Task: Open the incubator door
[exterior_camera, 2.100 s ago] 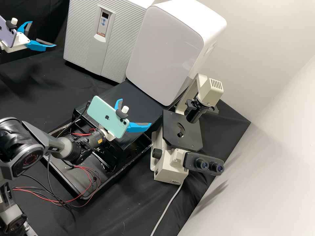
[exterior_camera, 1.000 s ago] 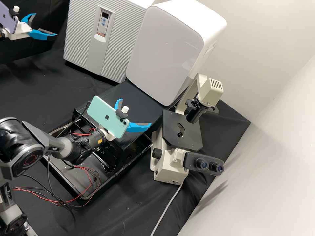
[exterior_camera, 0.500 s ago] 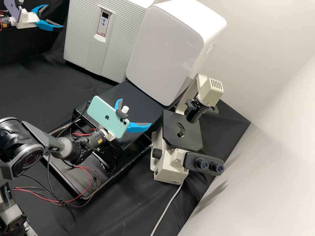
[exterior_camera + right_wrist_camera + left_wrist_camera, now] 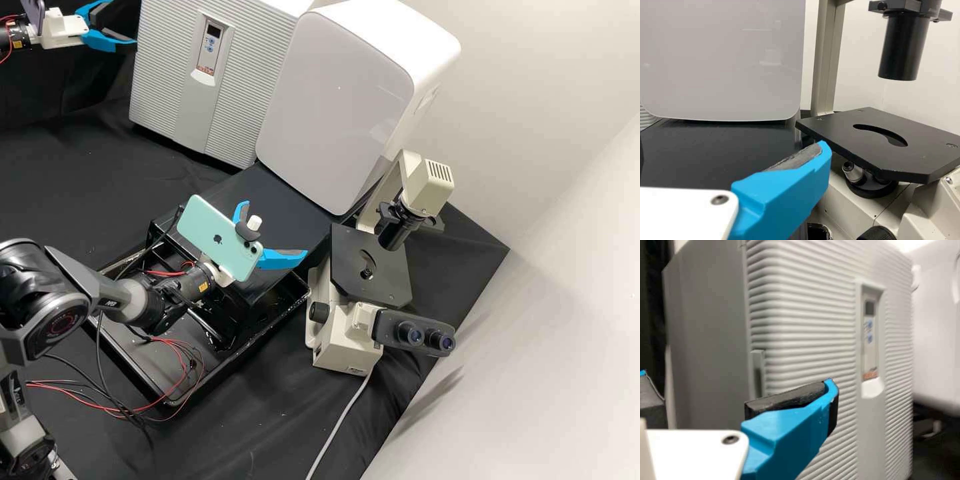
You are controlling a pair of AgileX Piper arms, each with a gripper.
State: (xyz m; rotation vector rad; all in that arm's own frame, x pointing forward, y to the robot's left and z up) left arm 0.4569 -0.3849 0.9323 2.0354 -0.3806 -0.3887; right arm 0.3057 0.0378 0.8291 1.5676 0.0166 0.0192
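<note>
Far left: incubator door [image 4: 167, 87], closed, pale grey, finely ribbed around a smooth upright strip with a small dark display [image 4: 213, 30]; slim upright tab [image 4: 758, 371] at the door's edge. Near that edge, left end effector [image 4: 127, 23], open, blue fingers wide apart. Farther right, glossy white cabinet [image 4: 333, 107] with rounded corners. Centre: right end effector [image 4: 275, 228], also open. Near left, rectangular black tray [image 4: 233, 352], with red wires [image 4: 167, 341] partly inside. Right, beige microscope [image 4: 343, 353] with flat black stage [image 4: 390, 283].
</note>
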